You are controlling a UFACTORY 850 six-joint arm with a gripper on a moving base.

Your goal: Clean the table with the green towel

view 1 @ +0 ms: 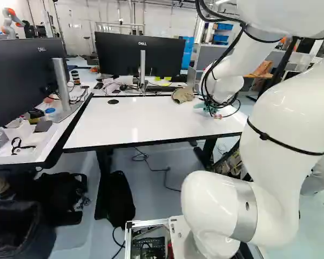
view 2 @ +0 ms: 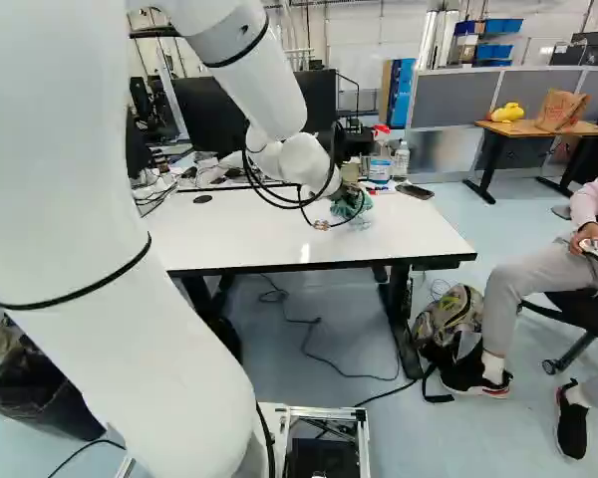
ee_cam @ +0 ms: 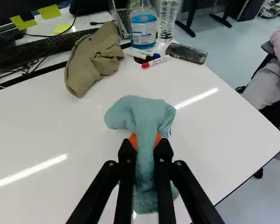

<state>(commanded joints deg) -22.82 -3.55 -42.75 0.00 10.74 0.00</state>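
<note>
- The fingers [ee_cam: 165, 151] pinch the green towel [ee_cam: 147, 114], one orange pad [ee_cam: 157, 139] on each side.
- The towel bunches out ahead of the fingers and also drapes beneath them, at the desk [ee_cam: 32, 121].
- Blue marks [ee_cam: 167, 133] show on the desk just beside the towel, near the fingertips.
- A brown cap [ee_cam: 94, 59] lies ahead of the fingers, near the keyboard [ee_cam: 53, 45].
- Also ahead: a red-tipped marker [ee_cam: 155, 62], a phone [ee_cam: 186, 53], a bottle of blue liquid [ee_cam: 143, 33].

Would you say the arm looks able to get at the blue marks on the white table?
Probably yes: the claw grips the green towel right beside the blue marks, and nothing visible stands between them.
</note>
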